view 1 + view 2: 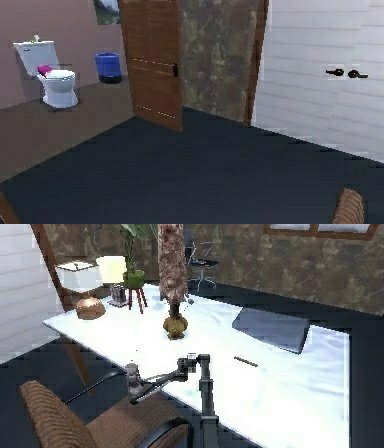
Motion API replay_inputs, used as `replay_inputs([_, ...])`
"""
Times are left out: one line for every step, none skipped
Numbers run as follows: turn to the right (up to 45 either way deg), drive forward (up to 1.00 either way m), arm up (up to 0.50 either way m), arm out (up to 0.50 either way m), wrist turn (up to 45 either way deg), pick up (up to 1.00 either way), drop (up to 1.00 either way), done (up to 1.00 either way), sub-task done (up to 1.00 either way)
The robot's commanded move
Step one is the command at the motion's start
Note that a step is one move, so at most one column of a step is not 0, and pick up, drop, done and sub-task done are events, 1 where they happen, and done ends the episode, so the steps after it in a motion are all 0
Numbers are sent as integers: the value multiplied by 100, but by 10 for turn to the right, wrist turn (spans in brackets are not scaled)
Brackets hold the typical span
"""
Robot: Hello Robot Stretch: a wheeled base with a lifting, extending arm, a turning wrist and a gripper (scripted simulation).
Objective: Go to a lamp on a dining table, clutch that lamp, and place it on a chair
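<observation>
Dark sq. arm (pixel 206 399), 2 thin fingers (pixel 158 380).

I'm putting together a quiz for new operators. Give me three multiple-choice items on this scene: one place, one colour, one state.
1. Where on the white table does the brown-based lamp stand? A. far left corner B. middle C. near edge
2. The bin right of the toilet is: A. red B. blue C. green
3. The wooden door: A. is shut B. stands open C. lies flat

Answers: 1 A, it stands at the corner in the arm side view's upper left; 2 B, its wall is plainly blue; 3 B, it is swung aside and the toilet shows past it.
</observation>
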Motion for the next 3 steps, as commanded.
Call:
replay_inputs([0,0,0,0,0,0,100,0,0])
replay_inputs([0,0,10,0,0,0,0,0,0])
replay_inputs([0,0,0,-8,0,0,0,0,0])
